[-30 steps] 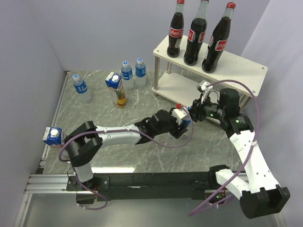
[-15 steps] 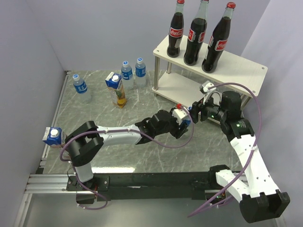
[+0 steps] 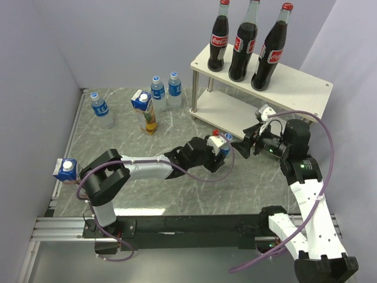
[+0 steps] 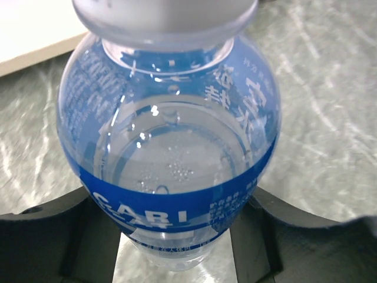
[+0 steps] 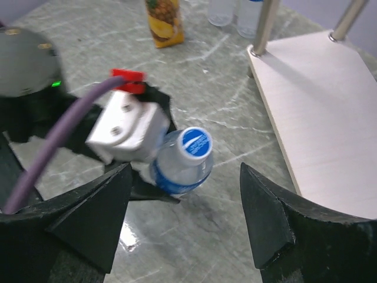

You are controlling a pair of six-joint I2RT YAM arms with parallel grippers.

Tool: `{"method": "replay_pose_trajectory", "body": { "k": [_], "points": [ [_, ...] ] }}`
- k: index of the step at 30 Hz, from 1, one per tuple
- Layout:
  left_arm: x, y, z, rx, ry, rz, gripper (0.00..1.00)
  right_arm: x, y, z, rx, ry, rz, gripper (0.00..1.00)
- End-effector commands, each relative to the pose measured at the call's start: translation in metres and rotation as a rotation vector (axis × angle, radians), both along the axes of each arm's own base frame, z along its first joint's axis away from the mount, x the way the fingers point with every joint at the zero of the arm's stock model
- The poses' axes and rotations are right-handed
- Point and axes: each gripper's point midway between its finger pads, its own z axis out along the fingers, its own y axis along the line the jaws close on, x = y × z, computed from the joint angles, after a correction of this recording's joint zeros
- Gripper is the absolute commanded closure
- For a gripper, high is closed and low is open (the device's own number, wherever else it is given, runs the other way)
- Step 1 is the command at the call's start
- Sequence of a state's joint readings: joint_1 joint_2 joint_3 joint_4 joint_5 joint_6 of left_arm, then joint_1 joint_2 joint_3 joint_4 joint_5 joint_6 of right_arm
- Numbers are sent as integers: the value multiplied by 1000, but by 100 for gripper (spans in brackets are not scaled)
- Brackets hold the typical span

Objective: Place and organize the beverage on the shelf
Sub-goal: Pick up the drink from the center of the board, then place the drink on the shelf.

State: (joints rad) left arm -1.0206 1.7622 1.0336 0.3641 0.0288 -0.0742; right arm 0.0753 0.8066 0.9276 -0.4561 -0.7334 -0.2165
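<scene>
My left gripper (image 3: 217,150) is shut on a small clear water bottle (image 3: 224,143) with a blue label, above the middle of the table. The bottle (image 4: 171,147) fills the left wrist view, its lower body between the black jaws of the left gripper (image 4: 177,242). My right gripper (image 3: 242,145) stands open just right of the bottle, apart from it. In the right wrist view the right gripper (image 5: 185,171) frames the tilted bottle (image 5: 179,165), its blue cap toward that camera. The shelf (image 3: 294,76) carries three cola bottles (image 3: 242,44) on its top board. Its lower board (image 5: 318,100) is bare.
Two water bottles (image 3: 166,89) stand at the back beside the shelf's left leg, and a third (image 3: 100,109) at the far left. One juice carton (image 3: 145,111) stands mid-left. Another carton (image 3: 66,170) sits at the table's left edge, by the left arm's base.
My right gripper has opened, let go of the bottle's top and drawn back to the right. My left gripper still holds the bottle and has shifted slightly left.
</scene>
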Motion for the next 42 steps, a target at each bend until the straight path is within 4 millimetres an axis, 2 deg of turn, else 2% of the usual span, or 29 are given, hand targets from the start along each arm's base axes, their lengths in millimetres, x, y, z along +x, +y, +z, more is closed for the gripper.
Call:
{"method": "replay_pose_trajectory", "body": {
  "k": [1, 5, 8, 12, 13, 15, 16, 17, 22, 24, 26, 27, 28, 33, 34, 40, 42],
  "points": [
    [15, -5, 64, -166, -80, 16, 100, -8, 7, 16, 41, -49, 67, 20],
    [33, 4, 76, -183, -93, 50, 100, -1, 0, 15, 40, -43, 13, 20],
    [57, 13, 89, -217, -92, 87, 100, -1, -1, 14, 64, -26, 7, 20],
    [101, 36, 111, -298, -101, 166, 100, -2, -3, 14, 85, -17, 3, 21],
    [109, 37, 120, -317, -114, 173, 100, -2, -3, 14, 85, -21, 0, 21],
    [127, 45, 125, -330, -133, 200, 100, 1, -11, 15, 84, -30, -35, 21],
    [134, 45, 136, -347, -153, 207, 100, 2, -12, 16, 84, -32, -38, 21],
    [145, 47, 132, -343, -158, 218, 100, 1, -11, 16, 87, -34, -36, 21],
    [180, 46, 143, -348, -207, 245, 99, -2, -11, 18, 94, -43, -24, 21],
    [190, 46, 150, -353, -235, 249, 100, -3, -11, 18, 95, -46, -19, 21],
    [198, 44, 148, -350, -242, 254, 100, -5, -11, 19, 95, -55, -14, 21],
    [203, 43, 155, -360, -258, 256, 100, -5, -10, 19, 97, -56, -10, 21],
    [206, 41, 149, -355, -252, 251, 100, -6, -10, 20, 97, -59, -8, 21],
    [220, 35, 156, -377, -282, 259, 100, -8, -9, 20, 100, -62, 2, 21],
    [223, 34, 149, -370, -276, 266, 100, -8, -9, 20, 99, -64, 3, 21],
    [239, 31, 141, -369, -294, 292, 100, -9, -7, 21, 102, -70, 13, 21],
    [244, 30, 146, -371, -311, 301, 100, -10, -7, 20, 105, -68, 17, 21]
  ]
}}
